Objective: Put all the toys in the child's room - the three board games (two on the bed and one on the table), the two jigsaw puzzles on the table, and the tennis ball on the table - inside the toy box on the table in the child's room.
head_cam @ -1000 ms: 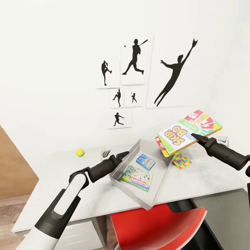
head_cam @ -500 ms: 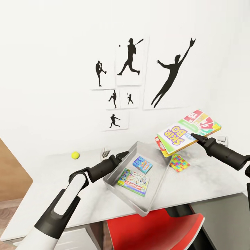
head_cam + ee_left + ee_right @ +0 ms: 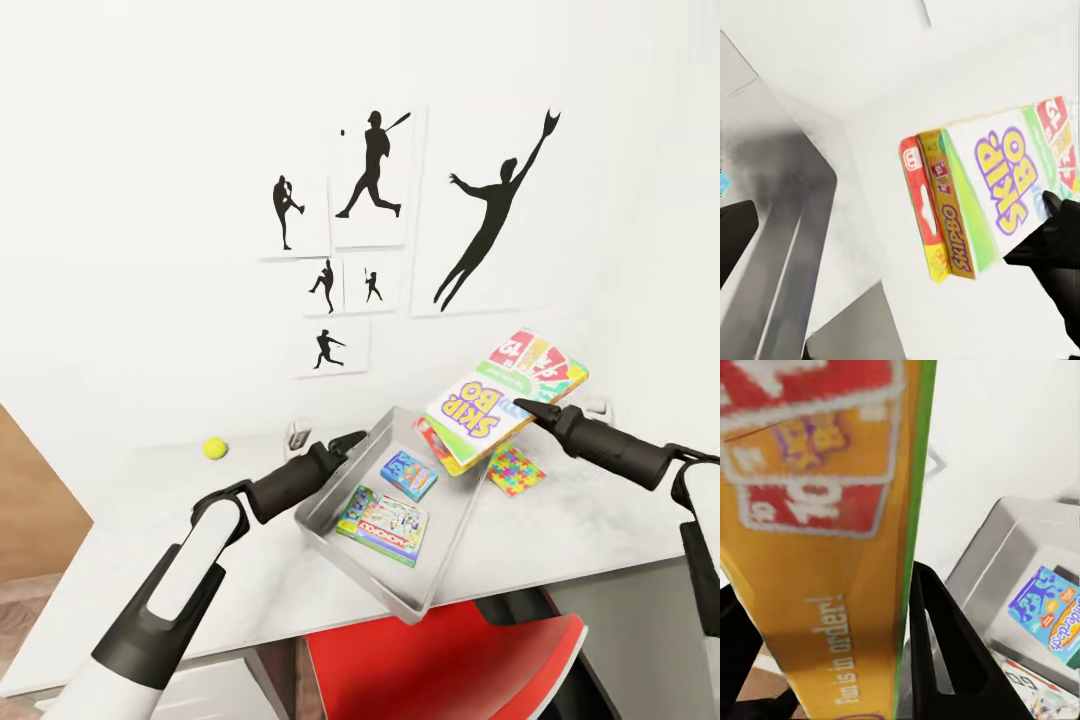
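Delivery of the third game is the step in hand, as I judge it. The right hand (image 3: 522, 406) is clenched on one edge of the Skip-Bo box (image 3: 500, 398), its two fingers pinching the box between them in the right wrist view, and the box hangs tilted in the air, its low end over the far right rim of the bin (image 3: 398, 598). The left hand (image 3: 357, 438) sits at the bin's far left rim and the bin looks tipped, near side low, overhanging the surface (image 3: 200, 560) edge above the red chair (image 3: 450, 660); whether that hand is gripping the rim I cannot tell. Two games already lie inside: the blue one (image 3: 408, 474) and Monopoly (image 3: 387, 519) nearer the robot.

The next move likely calls for carrying the box inward from the right hand toward the left, levelling it over the open floor of the bin, then letting go low. The free floor lies on the right-hand side of the two games; the box is broad, so its corners could catch the sloping wall or rim.

A puzzle (image 3: 515, 470) lies on the surface just below the right hand, beside the bin. The ball (image 3: 213, 448) rests well out beyond the left hand, near the wall. Both wait.
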Robot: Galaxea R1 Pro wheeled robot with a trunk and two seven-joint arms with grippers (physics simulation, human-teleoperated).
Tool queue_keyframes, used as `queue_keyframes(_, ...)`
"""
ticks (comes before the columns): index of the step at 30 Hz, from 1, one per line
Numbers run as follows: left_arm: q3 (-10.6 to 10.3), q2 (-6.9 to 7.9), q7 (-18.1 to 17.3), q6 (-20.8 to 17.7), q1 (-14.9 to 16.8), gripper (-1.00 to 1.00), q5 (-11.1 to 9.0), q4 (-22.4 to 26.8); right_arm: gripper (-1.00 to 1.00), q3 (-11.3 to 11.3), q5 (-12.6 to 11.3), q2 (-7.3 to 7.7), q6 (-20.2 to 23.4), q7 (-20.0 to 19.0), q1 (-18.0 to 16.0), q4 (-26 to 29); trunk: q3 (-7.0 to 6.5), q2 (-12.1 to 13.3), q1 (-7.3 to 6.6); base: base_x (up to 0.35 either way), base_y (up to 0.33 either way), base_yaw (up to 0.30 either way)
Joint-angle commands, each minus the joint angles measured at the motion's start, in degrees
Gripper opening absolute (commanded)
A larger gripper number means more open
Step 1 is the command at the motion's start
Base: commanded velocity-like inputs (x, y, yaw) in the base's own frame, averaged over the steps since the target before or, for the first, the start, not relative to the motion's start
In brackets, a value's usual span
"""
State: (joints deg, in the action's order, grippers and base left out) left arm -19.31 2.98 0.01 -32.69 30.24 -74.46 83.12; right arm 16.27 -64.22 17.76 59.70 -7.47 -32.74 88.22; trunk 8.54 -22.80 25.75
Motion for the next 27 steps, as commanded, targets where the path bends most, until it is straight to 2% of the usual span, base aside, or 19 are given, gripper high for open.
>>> queue_keyframes(1,0.49,0.07,-0.04,-0.20,-0.14,1.00,-0.25,0.09,-1.00,-1.39,-0.05,0.01,0.30,-0.63,-0.11,-0.11,0.11,-0.12,0.04,0.000,0.000,0.000)
queue_keyframes(3,1.61,0.11,-0.14,-0.37,-0.62,1.00,-0.35,0.28,-1.00,-3.36,-0.63,0.04,0.30,-0.63,-0.15,-0.25,0.11,-0.12,0.04,0.000,0.000,0.000)
queue_keyframes(6,3.23,0.17,-0.22,-0.57,-1.39,1.00,-0.43,1.04,-1.00,-5.07,-1.48,0.24,0.30,-0.62,-0.15,-0.31,0.11,-0.12,0.04,0.000,0.000,0.000)
queue_keyframes(8,4.15,0.31,-0.24,-0.68,-1.97,1.00,-0.46,1.76,-1.00,-5.77,-1.89,0.81,0.30,-0.65,-0.08,-0.24,0.11,-0.12,0.04,0.000,0.000,0.000)
queue_keyframes(9,5.11,0.76,-0.27,-0.77,-2.63,1.00,-0.48,2.48,-1.00,-6.26,-2.28,1.72,0.30,-0.67,-0.03,-0.18,0.11,-0.12,0.04,0.000,0.000,0.000)
queue_keyframes(13,7.34,2.34,-0.41,-1.11,-3.87,1.00,-0.55,3.42,-1.00,-6.77,-3.47,2.97,0.30,-0.69,-0.04,-0.14,0.11,-0.12,0.04,0.000,0.000,0.000)
queue_keyframes(14,8.84,3.09,-0.52,-1.34,-4.59,1.00,-0.58,3.74,-1.00,-6.94,-4.31,3.41,0.30,-0.66,-0.13,-0.20,0.11,-0.12,0.04,0.000,0.000,0.000)
queue_keyframes(27,12.14,4.21,-0.62,-2.29,-5.65,1.00,-0.62,4.13,-1.00,-6.79,-5.23,3.82,0.30,-0.46,-0.07,-0.46,0.11,-0.12,0.04,0.000,0.000,0.000)
